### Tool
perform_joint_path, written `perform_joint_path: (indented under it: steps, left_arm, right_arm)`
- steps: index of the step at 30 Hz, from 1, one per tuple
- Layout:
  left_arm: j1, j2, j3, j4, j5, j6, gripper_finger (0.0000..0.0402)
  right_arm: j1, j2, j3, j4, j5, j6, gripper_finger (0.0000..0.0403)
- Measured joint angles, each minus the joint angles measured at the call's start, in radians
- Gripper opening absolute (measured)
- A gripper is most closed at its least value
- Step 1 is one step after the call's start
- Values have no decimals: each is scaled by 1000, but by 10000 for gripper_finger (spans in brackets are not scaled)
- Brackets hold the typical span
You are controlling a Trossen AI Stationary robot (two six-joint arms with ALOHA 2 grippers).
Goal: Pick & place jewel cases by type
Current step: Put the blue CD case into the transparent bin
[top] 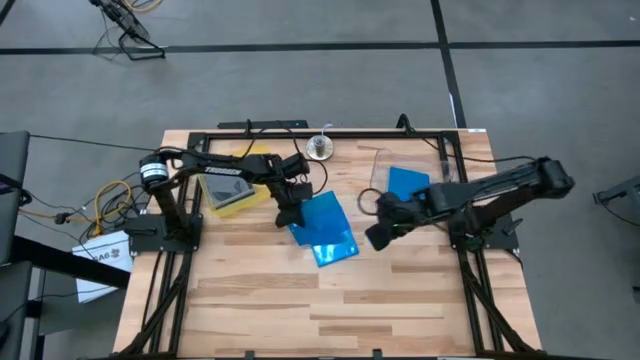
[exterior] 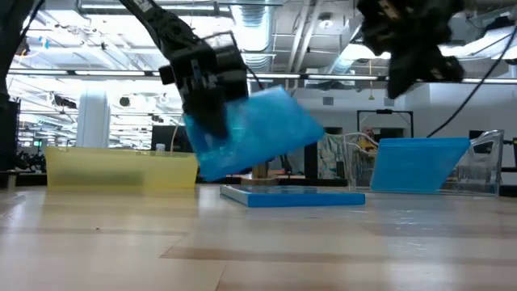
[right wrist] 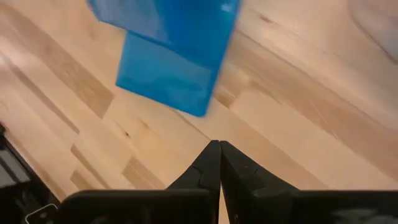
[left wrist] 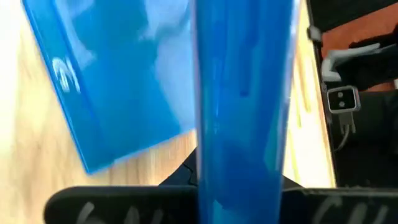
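Note:
My left gripper is shut on a bright blue jewel case, raised and tilted in the low view. A second blue jewel case lies flat on the table just below it. A third blue case leans on edge inside the clear bin. My right gripper hangs shut and empty above the table, right of the flat case; in its wrist view the fingers are closed over bare wood. A grey case lies in the yellow tray. My left gripper pinches the blue jewel case between its two fingers at the edge toward the table's left. The fingers come slanting down from above and the left. The case is lifted clear, tilted, and juts out rightward over the flat case.
A yellow translucent tray sits at the far left behind my left arm. The clear bin stands at the far right. A small round metal object is at the far edge. Bare wood fills the near half.

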Motion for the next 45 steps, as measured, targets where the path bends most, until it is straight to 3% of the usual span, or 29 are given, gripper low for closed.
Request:
perform_joint_path:
  steps: [8, 15, 19, 26, 32, 39, 45]
  left_arm:
    - [-38, -132, 0, 232, -124, -127, 11]
    - [-87, -291, 0, 404, -329, -103, 11]
    - [-112, -369, 0, 403, -444, -16, 11]
    - [-180, -449, 0, 400, -605, 306, 14]
    - [-219, -479, 0, 411, -792, 352, 14]
    - [-238, -483, 0, 409, -833, 314, 11]
    - [-242, -483, 0, 428, -868, 52, 11]
  right_arm:
    - [0, -145, -131, 53, -8, 43, 0]
    - [-3, -168, -192, 48, -52, -63, 0]
    - [-15, -166, -228, 48, -83, -171, 0]
    - [-48, -166, -244, 45, -85, -347, 0]
    - [-74, -166, -244, 45, -79, -456, 0]
    - [-94, -166, -244, 45, -79, -514, 0]
    - [-107, -165, -244, 45, -83, -514, 0]
